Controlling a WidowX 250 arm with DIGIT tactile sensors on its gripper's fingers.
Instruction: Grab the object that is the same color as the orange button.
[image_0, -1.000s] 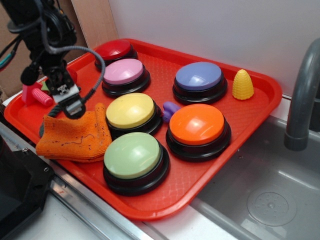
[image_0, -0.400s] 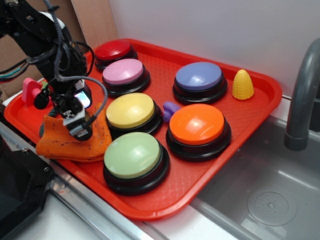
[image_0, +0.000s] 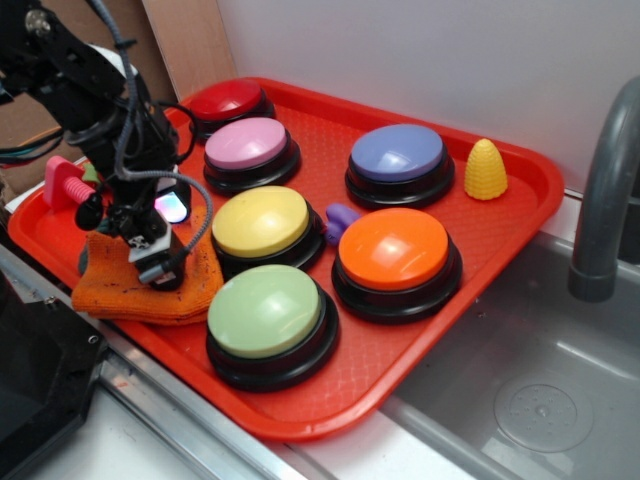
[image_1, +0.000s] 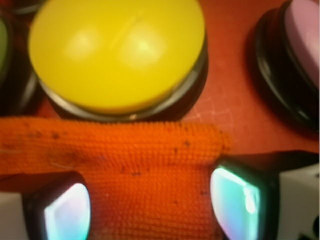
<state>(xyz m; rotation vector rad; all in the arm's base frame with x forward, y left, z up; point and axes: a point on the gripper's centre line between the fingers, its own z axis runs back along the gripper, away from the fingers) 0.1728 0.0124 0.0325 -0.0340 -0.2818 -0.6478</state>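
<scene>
The grasp is being set up: the gripper (image_1: 150, 205) is lowered with spread fingers straddling the orange cloth (image_0: 150, 285), near-left on the tray (image_0: 400, 350). Closing is called for next.

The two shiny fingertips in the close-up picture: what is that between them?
The orange cloth. In the wrist view it fills the gap between the gripper fingers, spread apart on either side, with the yellow button just beyond.
</scene>
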